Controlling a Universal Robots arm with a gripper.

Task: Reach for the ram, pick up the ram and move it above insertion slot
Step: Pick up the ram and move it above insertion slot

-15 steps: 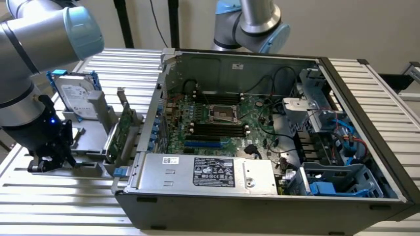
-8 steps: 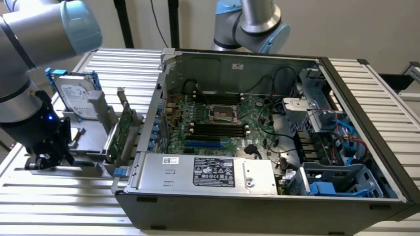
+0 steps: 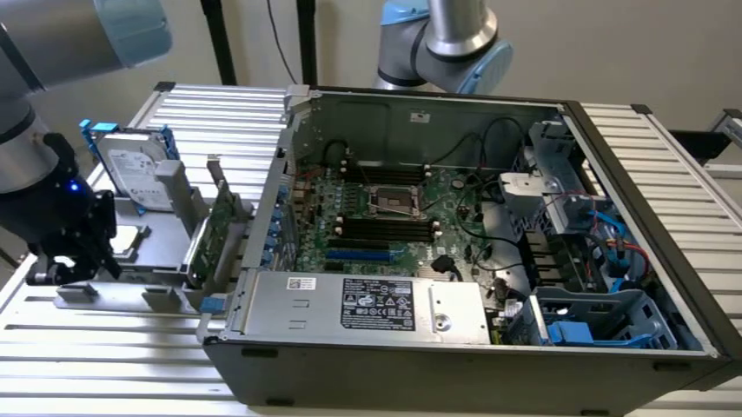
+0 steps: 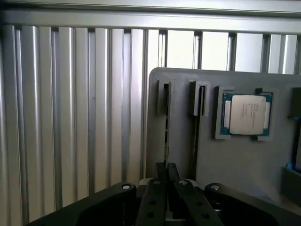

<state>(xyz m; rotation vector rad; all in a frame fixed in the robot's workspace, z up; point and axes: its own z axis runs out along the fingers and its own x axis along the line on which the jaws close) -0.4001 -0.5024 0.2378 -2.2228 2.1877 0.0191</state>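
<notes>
Wrist view: your hand (image 4: 166, 167), fingers drawn narrow, is closed on the edge-on ram (image 4: 166, 127), which stands in a slot of the grey holder (image 4: 235, 162) on the slatted counter (image 4: 70, 117). A processor (image 4: 246, 114) lies in a recess close by.

Exterior view: you find the hand (image 3: 76, 265) at that view's left, beside a hard drive (image 3: 134, 169) and a green expansion card (image 3: 208, 234), well apart from the open computer case (image 3: 464, 365).

Found open computer case (image 3: 464, 369) on slatted metal table (image 3: 104, 365), motherboard (image 3: 383, 217) exposed, power supply (image 3: 360, 304) along near edge. Beside it, toward the exterior view's left, noted grey tray (image 3: 160, 233) carrying upright hard drive (image 3: 128, 169) and green expansion card (image 3: 207, 234). Spotted dark gripper (image 3: 72, 265) low at tray's outer end.
</notes>
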